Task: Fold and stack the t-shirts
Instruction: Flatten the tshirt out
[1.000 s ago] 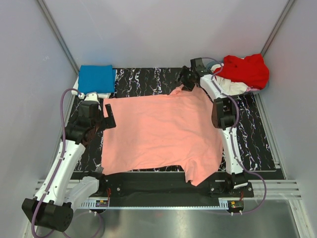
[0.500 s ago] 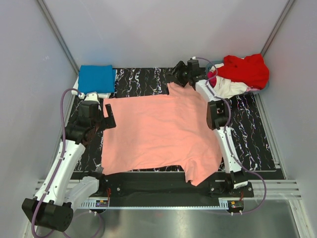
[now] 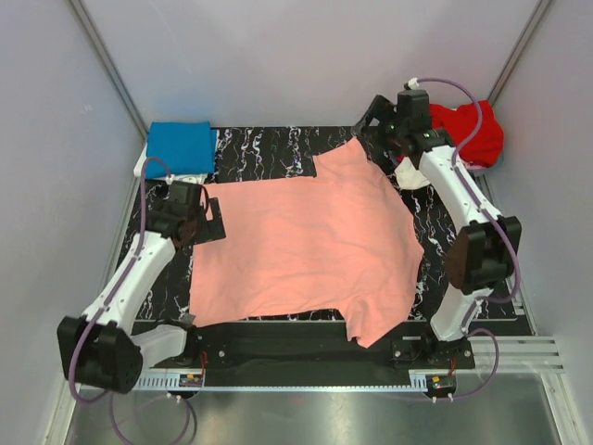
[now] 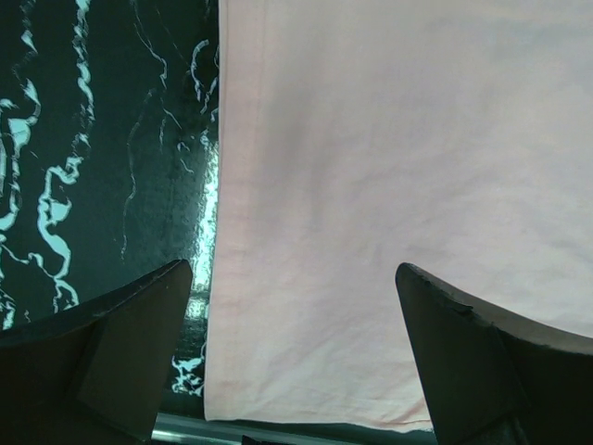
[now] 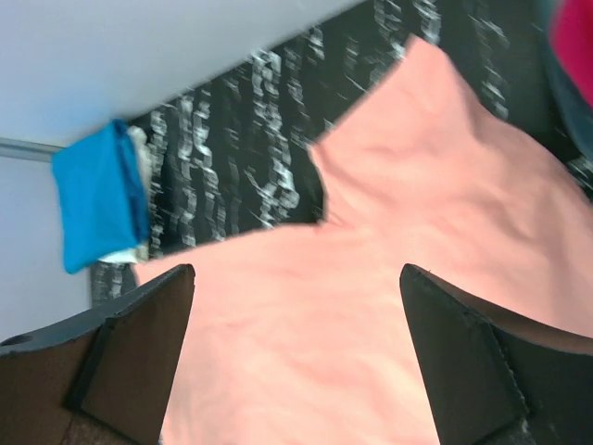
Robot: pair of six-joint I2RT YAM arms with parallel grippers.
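A salmon-pink t-shirt lies spread flat on the black marbled mat. Its far sleeve points to the back right and its near sleeve hangs over the front edge. My left gripper is open and empty over the shirt's left edge. In the left wrist view the shirt's hem corner lies between the open fingers. My right gripper is open and empty, raised beyond the far sleeve. The right wrist view looks down on the shirt and the folded blue shirt.
A folded bright blue shirt rests on a white one at the back left corner. A red shirt and a white one lie heaped at the back right. Grey walls close three sides, and a metal rail runs along the front.
My right gripper has left the far sleeve and risen up and to the right. The sleeve now lies stretched out toward the back right. My left gripper has shifted slightly right.
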